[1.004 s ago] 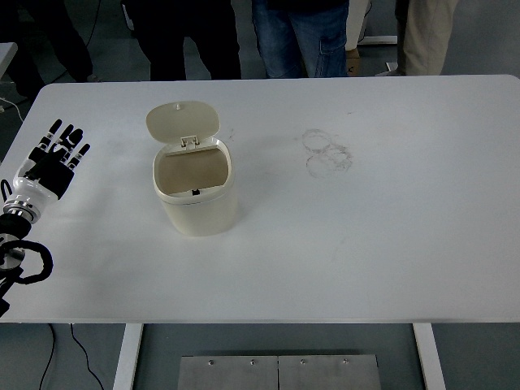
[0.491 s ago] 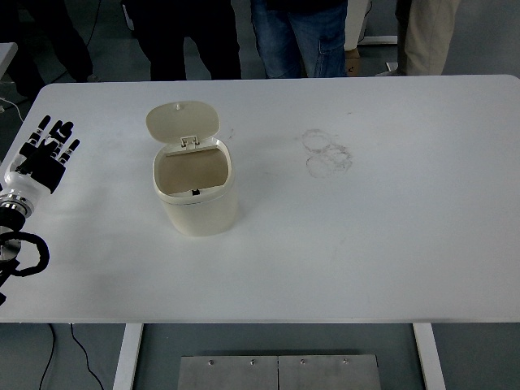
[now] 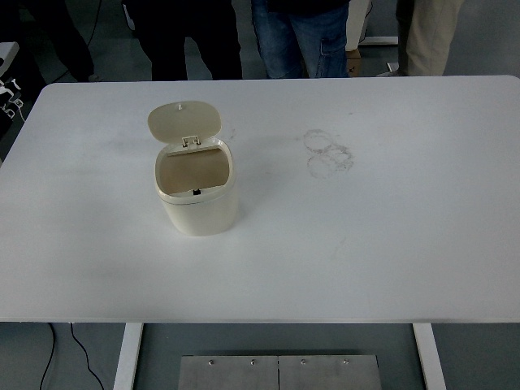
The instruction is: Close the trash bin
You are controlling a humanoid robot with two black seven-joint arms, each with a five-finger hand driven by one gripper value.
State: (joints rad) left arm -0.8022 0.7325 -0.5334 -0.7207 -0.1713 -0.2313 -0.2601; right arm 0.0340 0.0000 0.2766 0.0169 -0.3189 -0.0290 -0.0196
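The table [image 3: 390, 244] fills most of the view, a white top with its near edge along the bottom. Neither robot hand shows anywhere over it, so whether their fingers are wide or narrow cannot be told.

Beyond the far edge, at twelve o'clock, stand several people [image 3: 296, 36], seen only as legs in dark trousers, jeans and tan trousers.

The bin [image 3: 197, 199] stands upright on the table at about ten o'clock from the table's middle, well apart from every edge. It is cream, with rounded corners, and its mouth is open, showing a brownish inside.

Its lid [image 3: 184, 122] is tipped up and back at the bin's twelve o'clock side, held by a hinge at the far rim, inner face toward the camera.

Faint grey ring smudges [image 3: 327, 152] mark the tabletop at about two o'clock from the bin, well apart from it.
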